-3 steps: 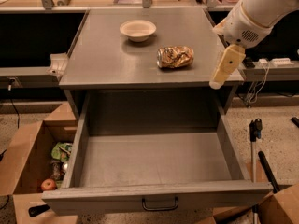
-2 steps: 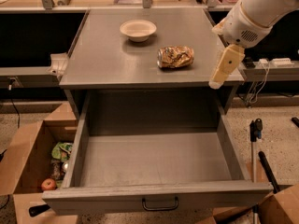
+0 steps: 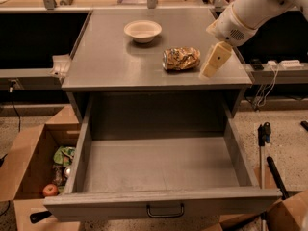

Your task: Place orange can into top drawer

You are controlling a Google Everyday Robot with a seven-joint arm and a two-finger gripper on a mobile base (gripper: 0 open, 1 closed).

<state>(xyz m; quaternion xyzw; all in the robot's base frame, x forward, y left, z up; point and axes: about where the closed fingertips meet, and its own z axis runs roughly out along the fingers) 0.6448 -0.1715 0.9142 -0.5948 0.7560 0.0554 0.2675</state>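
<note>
The orange can [image 3: 181,58] lies on its side on the grey cabinet top [image 3: 110,61], dented, with its silver end to the left. My gripper [image 3: 212,65] hangs just to the right of the can, close to it and near the top's right front corner, with nothing seen in it. The white arm reaches in from the upper right. The top drawer [image 3: 163,163] is pulled fully out below the cabinet top, wide and deep, with nothing inside. Its dark handle [image 3: 165,211] sits centred on the front panel.
A cream bowl [image 3: 142,31] stands on the cabinet top behind and left of the can. A brown cardboard box [image 3: 29,177] with an apple and wrappers sits on the floor left of the drawer. Cables and dark tools lie on the floor at right.
My gripper has moved left and a little further back, closer to the can's right end. The can, bowl and drawer have not moved.
</note>
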